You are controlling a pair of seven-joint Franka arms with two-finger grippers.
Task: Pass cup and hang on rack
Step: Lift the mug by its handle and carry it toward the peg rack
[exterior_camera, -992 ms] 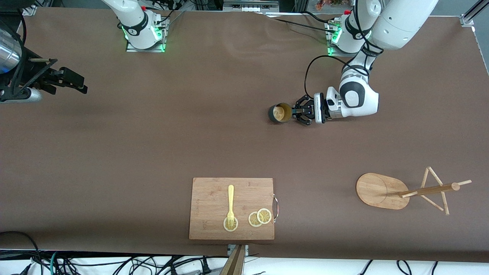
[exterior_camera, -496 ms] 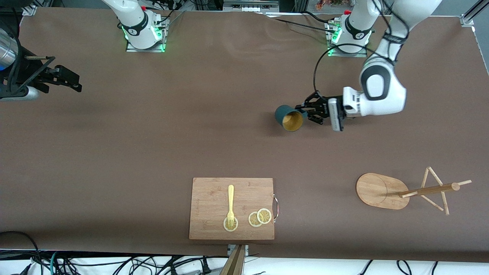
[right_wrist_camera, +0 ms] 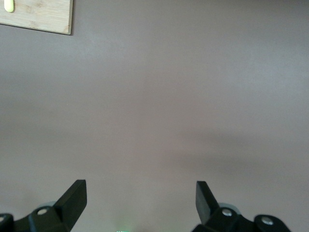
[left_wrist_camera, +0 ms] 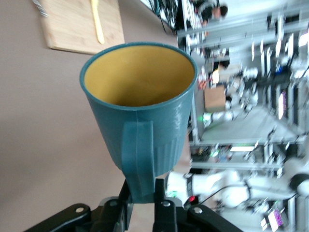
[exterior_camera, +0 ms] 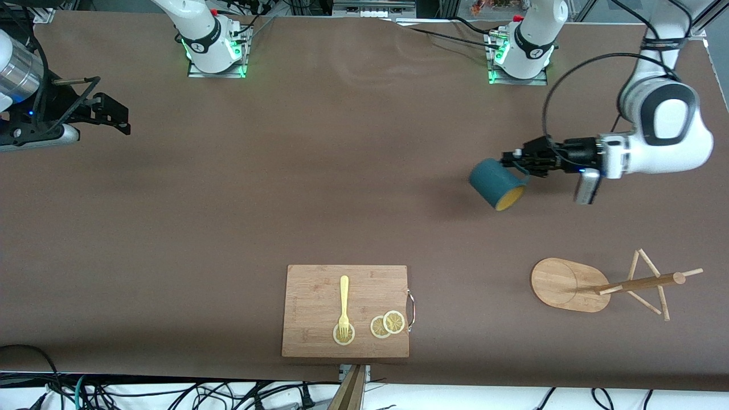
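Cutting board (exterior_camera: 319, 296) bears fork (exterior_camera: 343, 304), lemon slices (exterior_camera: 388, 324).

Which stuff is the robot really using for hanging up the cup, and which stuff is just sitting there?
For the job:
- cup, held up by its handle in the left gripper
- rack, standing on the table
- right gripper, open, waiting

Just lying about:
- cutting board
- yellow fork on it
- lemon slices on it
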